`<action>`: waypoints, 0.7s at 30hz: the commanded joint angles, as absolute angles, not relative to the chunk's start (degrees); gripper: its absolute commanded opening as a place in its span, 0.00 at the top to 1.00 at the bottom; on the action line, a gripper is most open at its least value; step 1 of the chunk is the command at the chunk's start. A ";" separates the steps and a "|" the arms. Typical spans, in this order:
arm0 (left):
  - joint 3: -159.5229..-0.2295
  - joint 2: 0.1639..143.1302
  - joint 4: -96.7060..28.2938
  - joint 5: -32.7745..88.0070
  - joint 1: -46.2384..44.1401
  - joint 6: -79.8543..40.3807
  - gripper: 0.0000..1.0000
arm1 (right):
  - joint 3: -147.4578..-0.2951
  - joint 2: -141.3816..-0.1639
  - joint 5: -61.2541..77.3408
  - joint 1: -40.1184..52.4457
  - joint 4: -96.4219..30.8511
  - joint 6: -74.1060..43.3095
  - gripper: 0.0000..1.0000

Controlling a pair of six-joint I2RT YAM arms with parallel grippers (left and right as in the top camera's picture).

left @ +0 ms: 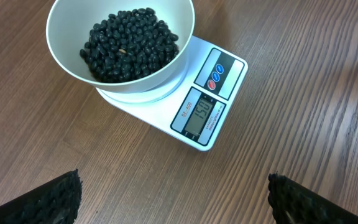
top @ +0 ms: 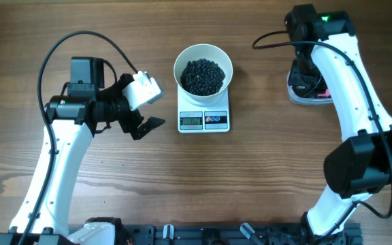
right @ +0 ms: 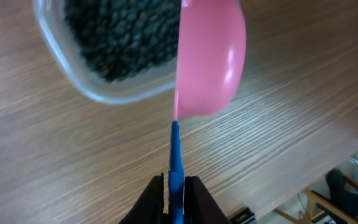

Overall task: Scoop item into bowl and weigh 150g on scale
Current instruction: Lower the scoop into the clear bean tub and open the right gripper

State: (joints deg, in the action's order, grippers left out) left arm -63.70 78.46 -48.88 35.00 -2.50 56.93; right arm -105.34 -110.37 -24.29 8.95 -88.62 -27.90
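One bowl point(top: 218, 53) of black beans point(top: 203, 76) on one scale point(top: 203, 105).
Left gripper point(left: 174, 196) splayed, empty — right gripper point(right: 175, 183) clenched on one pink scoop point(right: 210, 59) by one clear tub point(right: 104, 93).

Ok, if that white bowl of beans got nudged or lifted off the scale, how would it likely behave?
The bowl looks smooth and rigid, so it would probably slide on the scale rather than grip. The beans sit low in its deep walls, so tipping seems unlikely, though they'd likely shift if it tilts.
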 commanded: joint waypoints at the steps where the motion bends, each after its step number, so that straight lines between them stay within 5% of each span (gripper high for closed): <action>1: -63.57 78.78 -48.93 35.27 -2.22 58.11 0.00 | -105.25 -110.72 -26.79 8.99 -84.36 -25.12 0.96; 16: -63.57 78.78 -48.93 35.27 -2.22 58.11 0.00 | -96.88 -110.72 7.66 -4.23 -68.82 -31.20 0.95; 21: -63.57 78.78 -48.93 35.27 -2.22 58.11 0.00 | -92.97 -110.72 7.62 -5.72 -66.98 -36.42 0.66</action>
State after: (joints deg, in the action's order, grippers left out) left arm -63.68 78.46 -48.88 35.03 -2.50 56.95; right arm -93.91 -110.41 5.58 -5.13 -66.94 -32.38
